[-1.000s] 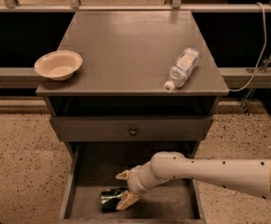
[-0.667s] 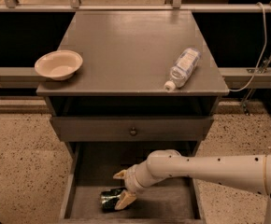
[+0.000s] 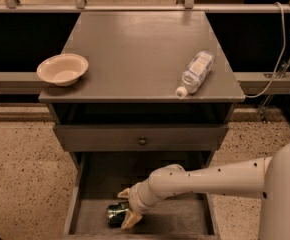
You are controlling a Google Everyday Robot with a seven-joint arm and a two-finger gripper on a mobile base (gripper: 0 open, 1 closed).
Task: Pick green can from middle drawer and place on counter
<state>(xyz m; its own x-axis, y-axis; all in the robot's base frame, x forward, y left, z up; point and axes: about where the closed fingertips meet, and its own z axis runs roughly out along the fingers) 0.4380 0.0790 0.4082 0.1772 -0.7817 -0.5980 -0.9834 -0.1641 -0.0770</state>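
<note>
**A:** The fingers [image 3: 129,220], how do they stand?

**B:** Spread wide and holding nothing. The pale two-finger gripper [image 3: 125,206] is down inside the wide, shallow grey wooden middle drawer [image 3: 90,219], near its front edge. One finger is on the far side and one on the near side of the small shiny dark-green metal can [image 3: 115,215].

**A:** Where exactly is the can?

**B:** It lies on its side on the drawer floor, left of centre and close to the front. From the fingers it lies to the left as the camera shows it, with its right end between the fingertips. The near finger looks to be touching it or just beside it. The far finger stands apart.

**A:** And its long axis?

**B:** As best I can judge, it runs across the drawer from left to right, roughly in line with the white arm [image 3: 210,179] reaching in from the right. So the fingers would close across its round body, which I think is the right way to take it. My guess is they need to go a little further left before closing, or they'll only catch the end.

**A:** After that?

**B:** Up past the grey drawer front with the small round knob [image 3: 142,137] to the broad grey wooden top surface [image 3: 135,49]. There's bare room between the cream round bowl [image 3: 62,69] and the clear plastic bottle with a white cap [image 3: 196,71], which is lying down
</note>
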